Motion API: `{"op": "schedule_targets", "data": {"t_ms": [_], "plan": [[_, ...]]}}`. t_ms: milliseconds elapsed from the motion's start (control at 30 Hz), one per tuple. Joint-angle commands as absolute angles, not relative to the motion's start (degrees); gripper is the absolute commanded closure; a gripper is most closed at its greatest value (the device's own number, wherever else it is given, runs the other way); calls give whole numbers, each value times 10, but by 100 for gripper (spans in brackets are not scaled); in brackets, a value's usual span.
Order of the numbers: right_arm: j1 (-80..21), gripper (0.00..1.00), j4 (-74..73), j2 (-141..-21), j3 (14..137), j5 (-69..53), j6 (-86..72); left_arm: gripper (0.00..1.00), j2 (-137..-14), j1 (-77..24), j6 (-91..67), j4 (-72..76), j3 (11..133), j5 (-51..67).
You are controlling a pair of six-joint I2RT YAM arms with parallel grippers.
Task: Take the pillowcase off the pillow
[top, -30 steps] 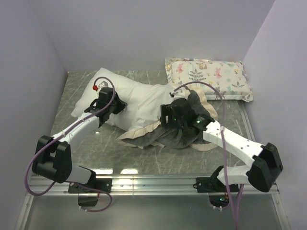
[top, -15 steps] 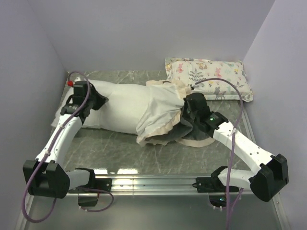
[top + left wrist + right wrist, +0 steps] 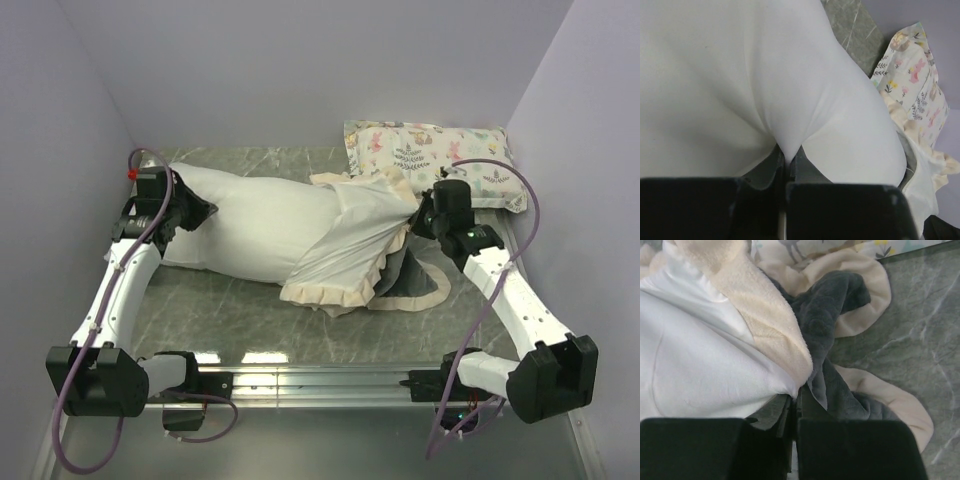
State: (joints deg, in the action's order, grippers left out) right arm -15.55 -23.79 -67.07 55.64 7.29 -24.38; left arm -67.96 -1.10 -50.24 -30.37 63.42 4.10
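Note:
The plain white pillow (image 3: 255, 222) lies across the table, its right end still inside the pillowcase (image 3: 355, 250). The case is drawn out with its white lining up, cream frill along the edge and dark grey plush (image 3: 410, 275) underneath. My left gripper (image 3: 188, 212) is shut on a pinch of the pillow's left end; in the left wrist view the white pillow (image 3: 740, 75) fabric funnels into the left gripper (image 3: 787, 157). My right gripper (image 3: 425, 215) is shut on the pillowcase at its right side. The right wrist view shows the right gripper (image 3: 799, 390) clamping white lining (image 3: 705, 365) and grey plush (image 3: 830, 315).
A smaller animal-and-plant print pillow (image 3: 435, 160) lies at the back right, just behind my right gripper. Walls close in the left, back and right. A metal rail (image 3: 320, 375) runs along the near edge by the arm bases.
My right gripper has shut on the pillowcase and moved right and back with it, stretching it lining-out. My left gripper has pulled the pillow's end left and back.

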Motion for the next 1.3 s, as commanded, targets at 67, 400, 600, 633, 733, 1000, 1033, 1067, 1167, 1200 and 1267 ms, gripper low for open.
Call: {"op": "schedule_targets", "data": {"t_ms": [67, 400, 600, 633, 733, 1000, 1033, 1067, 1167, 1200, 1267], "plan": [[-49, 100, -256, -634, 602, 101, -236, 100, -651, 32, -490, -234, 672, -25], [-175, 43, -271, -628, 650, 92, -226, 99, -632, 11, -543, -160, 555, -9], [-428, 18, -304, -592, 652, 212, -244, 100, -640, -47, -567, -140, 528, -46], [-455, 17, -301, -590, 644, 226, -248, 99, -642, -50, -569, -138, 528, -48], [-565, 16, -285, -610, 620, 261, -275, 99, -644, -58, -571, -136, 528, -55], [-724, 13, -271, -805, 654, 330, -333, 100, -648, -64, -564, -142, 547, -56], [-742, 11, -274, -823, 658, 337, -343, 100, -648, -64, -563, -142, 548, -55], [-747, 10, -283, -861, 670, 362, -349, 99, -647, -65, -563, -141, 548, -52], [-746, 5, -340, -935, 696, 418, -372, 100, -649, -65, -564, -142, 555, -48], [-742, 4, -365, -951, 704, 477, -383, 99, -647, -65, -561, -144, 558, -48], [-725, 10, -432, -975, 709, 517, -419, 100, -643, -65, -559, -149, 566, -49]]}}
